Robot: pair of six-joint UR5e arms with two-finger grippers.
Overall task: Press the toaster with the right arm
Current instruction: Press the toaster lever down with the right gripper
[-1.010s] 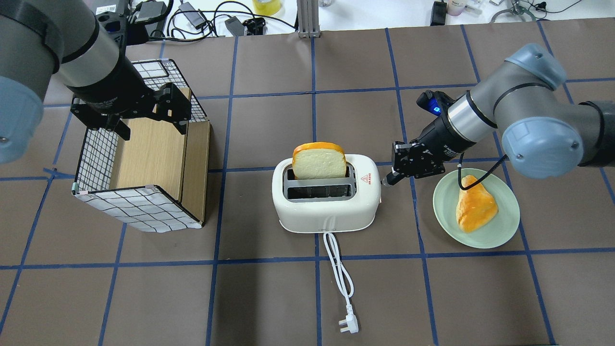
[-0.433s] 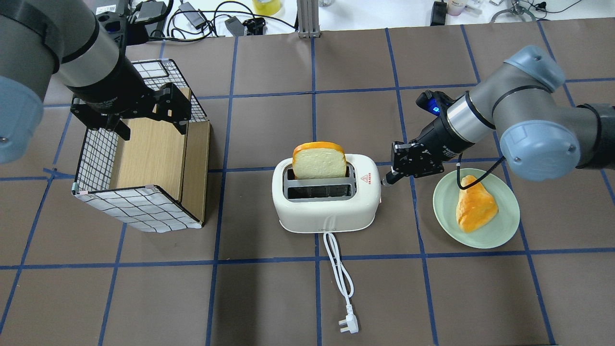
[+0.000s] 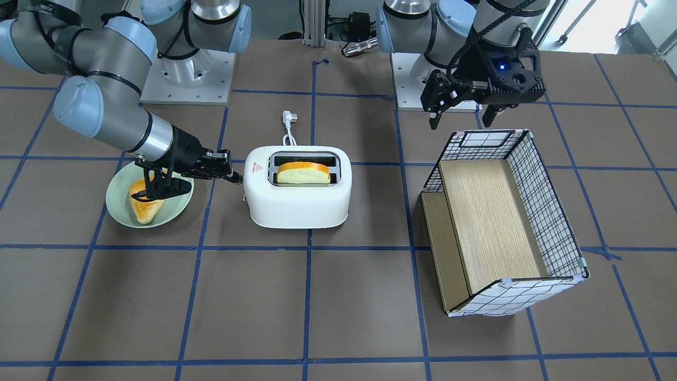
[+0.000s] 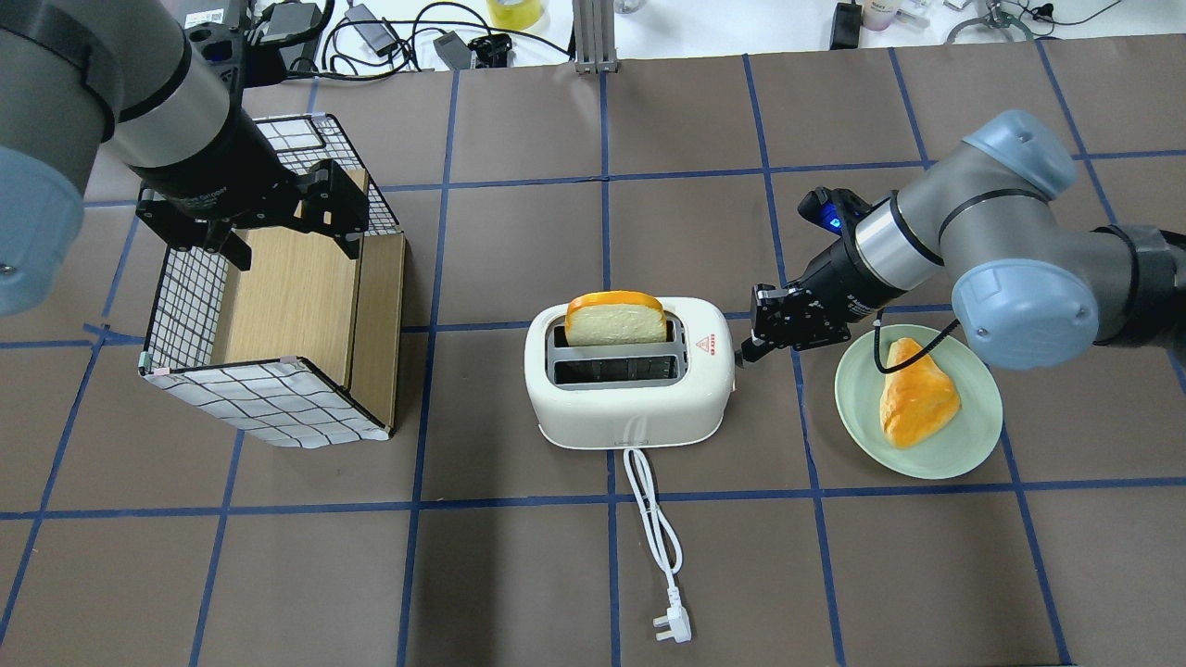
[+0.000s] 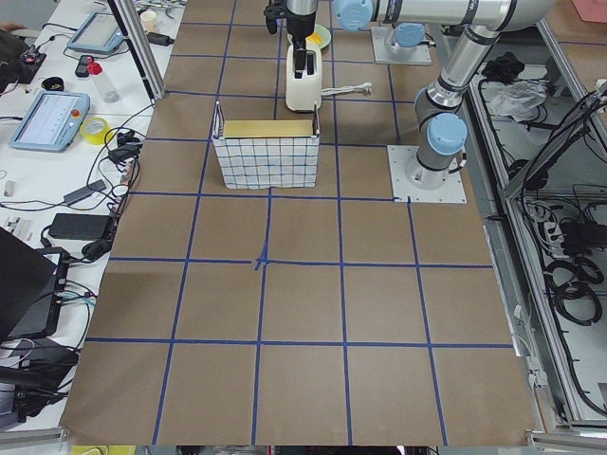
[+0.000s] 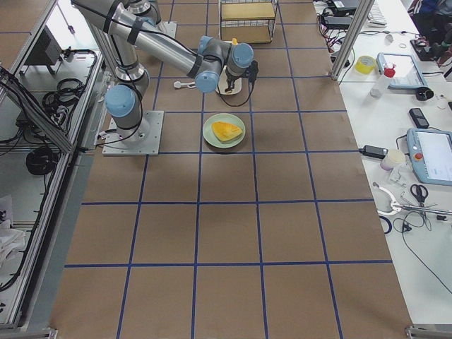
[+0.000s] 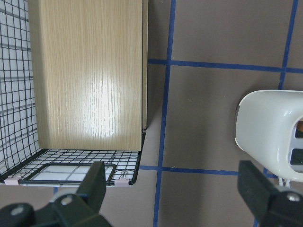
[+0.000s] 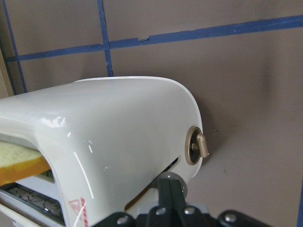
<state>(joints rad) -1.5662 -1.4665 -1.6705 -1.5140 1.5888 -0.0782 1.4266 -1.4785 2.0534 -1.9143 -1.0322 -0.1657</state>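
Note:
The white toaster (image 4: pixel 630 408) stands mid-table with a bread slice (image 4: pixel 615 320) sunk partly into its far slot. It also shows in the front view (image 3: pixel 299 203). My right gripper (image 4: pixel 746 350) is shut, its tips against the toaster's right end. In the right wrist view the shut fingertips (image 8: pixel 169 188) rest on the small side lever (image 8: pixel 177 179), low in its slot beside a round beige knob (image 8: pixel 196 145). My left gripper (image 4: pixel 295 243) is open and empty above the checked-fabric box (image 4: pixel 278 398).
A green plate (image 4: pixel 964 445) with a piece of bread (image 4: pixel 917 394) sits right of the toaster, under my right wrist. The toaster's white cord and plug (image 4: pixel 672 628) trail toward the near edge. Cables and tools lie along the far edge.
My right gripper has moved down at the toaster's right end. The bread slice has sunk lower into the slot. The left arm has not moved.

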